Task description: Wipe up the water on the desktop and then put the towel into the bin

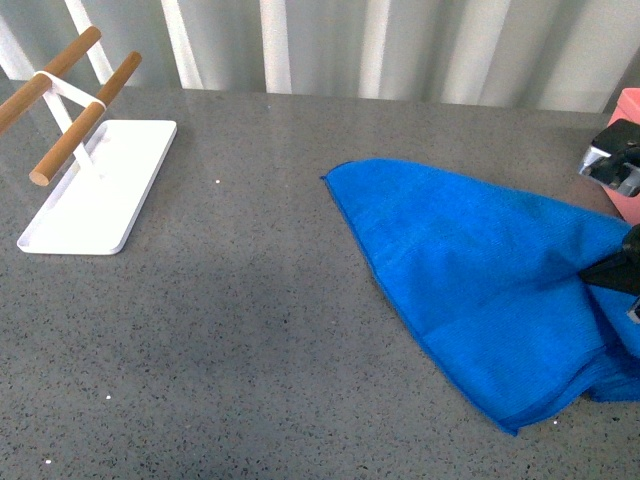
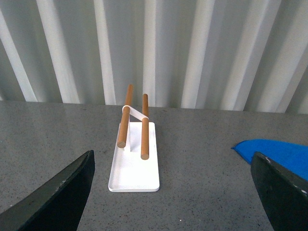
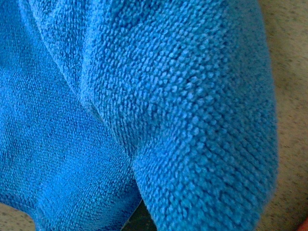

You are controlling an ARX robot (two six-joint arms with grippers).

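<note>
The blue towel (image 1: 480,280) lies spread on the speckled grey desktop (image 1: 250,330) at the right, one corner pointing toward the middle. My right gripper (image 1: 616,270) is shut on the towel's right edge, bunching it. In the right wrist view the towel (image 3: 144,96) fills nearly the whole picture and hides the jaws. A pink bit of the bin (image 1: 629,104) shows at the far right edge. My left gripper (image 2: 171,202) hangs open above bare desktop (image 2: 202,183), with the towel's corner (image 2: 279,150) beside one finger. I cannot make out any water.
A flat white tray (image 1: 120,170) carrying wooden rods (image 1: 85,118) stands at the back left, and the same tray (image 2: 137,171) lies ahead of the left gripper. A ribbed white wall (image 1: 400,45) runs behind the desktop.
</note>
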